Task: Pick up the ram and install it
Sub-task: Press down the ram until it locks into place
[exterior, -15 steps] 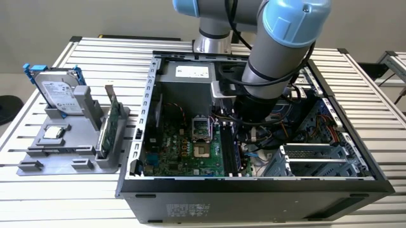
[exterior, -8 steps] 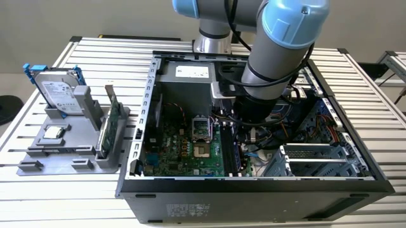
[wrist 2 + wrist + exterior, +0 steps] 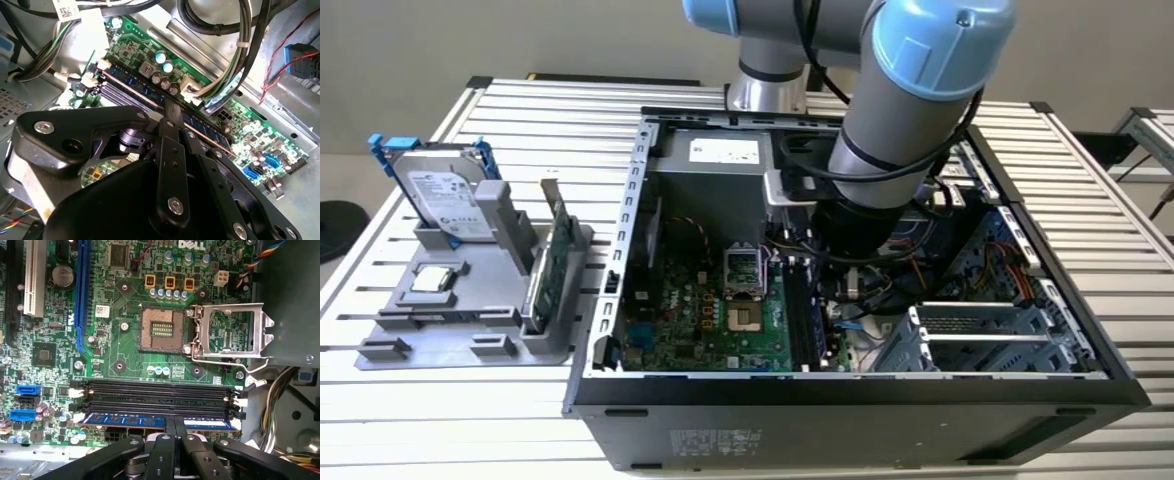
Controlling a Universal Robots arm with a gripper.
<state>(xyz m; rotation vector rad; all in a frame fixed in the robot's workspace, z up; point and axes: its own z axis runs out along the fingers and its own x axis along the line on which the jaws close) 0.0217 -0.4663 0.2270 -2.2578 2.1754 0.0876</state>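
The arm (image 3: pixel 907 110) reaches down into the open computer case (image 3: pixel 854 390), which lies on its side on the slatted surface (image 3: pixel 454 420). In the exterior view the wrist hangs over the motherboard (image 3: pixel 707 320), toward the exterior view's right of the empty processor socket (image 3: pixel 740 268).

In the first wrist view the ram (image 3: pixel 125 420), a long blue stick with a row of dark chips, stands on edge in the memory slot nearest the pincer (image 3: pixel 174 429), parallel to the empty black slots (image 3: pixel 155 395) beside it. The pincer's two fingers are drawn close together on the stick's middle, side by side along its length, with their tips pressed on its top edge. The second wrist view shows the same contact from the other side: the dark fingers (image 3: pixel 172 114) meet the stick's upper edge, and the ram (image 3: pixel 135 85) runs aslant across the green board between bundles of cables (image 3: pixel 235 45).

On the exterior view's left a grey holder (image 3: pixel 467 310) rests on the surface. It carries a silver hard drive (image 3: pixel 447 195) with blue rails and an upright green card (image 3: pixel 558 262).
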